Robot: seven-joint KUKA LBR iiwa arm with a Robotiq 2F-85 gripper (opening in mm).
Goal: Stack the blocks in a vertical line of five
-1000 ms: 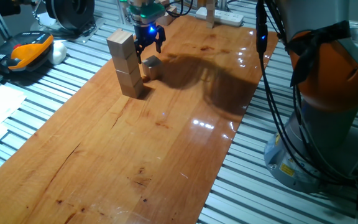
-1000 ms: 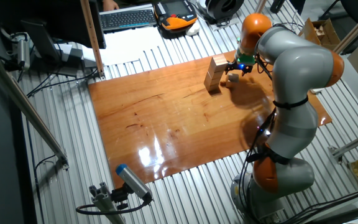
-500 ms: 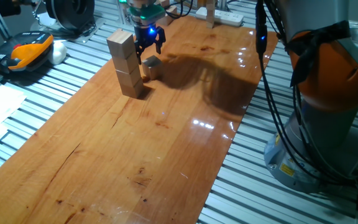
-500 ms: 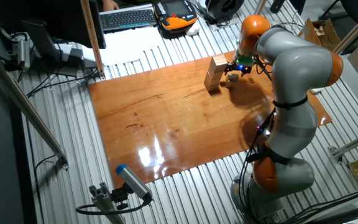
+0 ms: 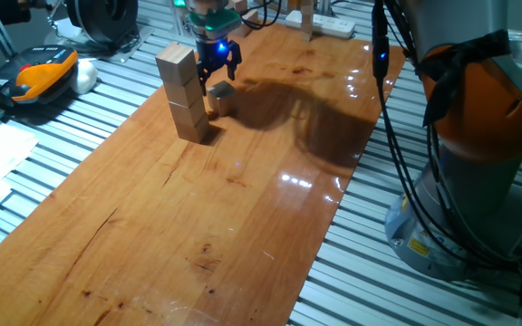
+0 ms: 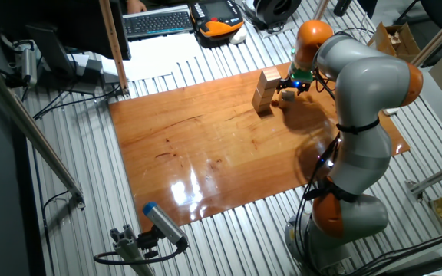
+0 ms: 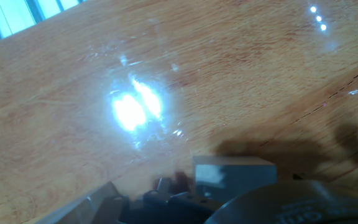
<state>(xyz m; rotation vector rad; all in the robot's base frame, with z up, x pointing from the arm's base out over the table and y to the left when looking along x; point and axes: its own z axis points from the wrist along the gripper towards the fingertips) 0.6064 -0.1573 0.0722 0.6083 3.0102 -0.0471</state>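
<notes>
Tall stack of light-tan wooden cubes (image 5: 180, 93) standing; black two-finger gripper (image 5: 217, 69), fingers apart, empty, hovering over loose tan cube (image 5: 222, 98) beside stack; that cube awaiting placing.

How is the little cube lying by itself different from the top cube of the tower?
The lone cube rests on the tabletop; the top cube sits high on other cubes. The lone cube lies in shadow beneath the gripper; the top cube stands lit beside it. Both look like plain, equal-sized wooden cubes.

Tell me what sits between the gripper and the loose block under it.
Nothing: in one fixed view the gripper hangs just above the loose block, with only bare air between them; the stack stands off to the side.
</notes>
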